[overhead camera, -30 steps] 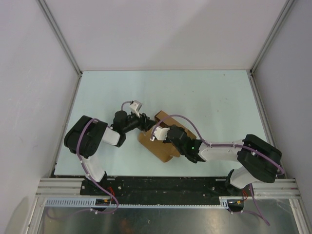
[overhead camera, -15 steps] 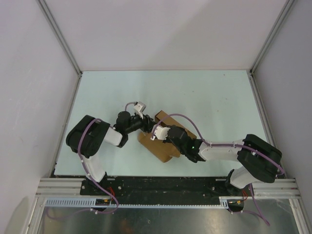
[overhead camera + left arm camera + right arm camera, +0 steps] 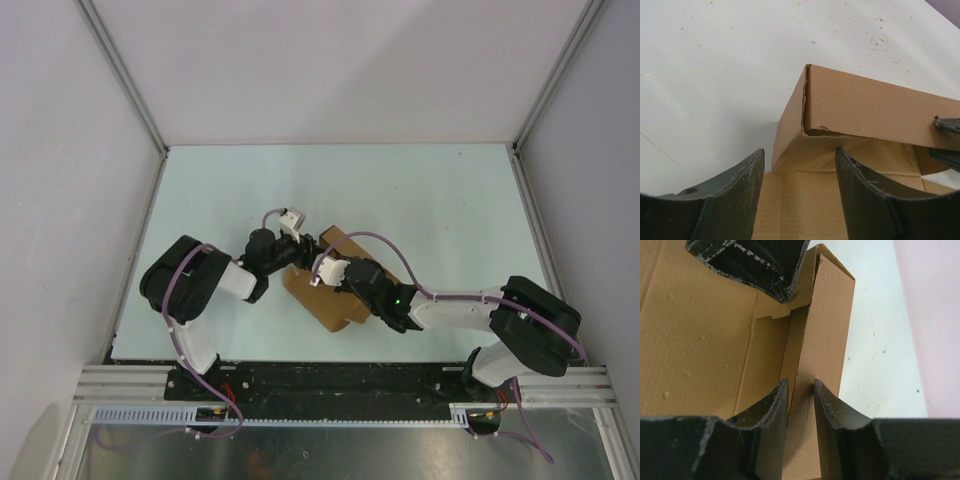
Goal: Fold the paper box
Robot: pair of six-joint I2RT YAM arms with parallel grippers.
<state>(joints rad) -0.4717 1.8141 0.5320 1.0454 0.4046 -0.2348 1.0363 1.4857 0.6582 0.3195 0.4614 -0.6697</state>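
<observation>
Since a second ago the left gripper [image 3: 306, 247] has edged rightward, closer to the paper box [image 3: 322, 305]; the right gripper [image 3: 335, 272] has barely shifted.

From above, the box lies on the tabletop [image 3: 440, 200] just ahead of the two arms, near its front edge. Both grippers meet over it, hiding much of its middle.

Seen from the left wrist, the left fingers [image 3: 730, 200] stand wide apart with nothing between them but a flat brown panel lying below. A raised, doubled-over corner of the box stands just ahead of them.

At the right wrist, the right fingers [image 3: 771, 410] stand only narrowly apart and pinch an upright cardboard wall, holding it on edge. A notched flap lies beside it on the flat panel.

By my reckoning the job is partway through: one side is up and creased, but much of the sheet lies flat, with flaps and tabs not yet tucked.
</observation>
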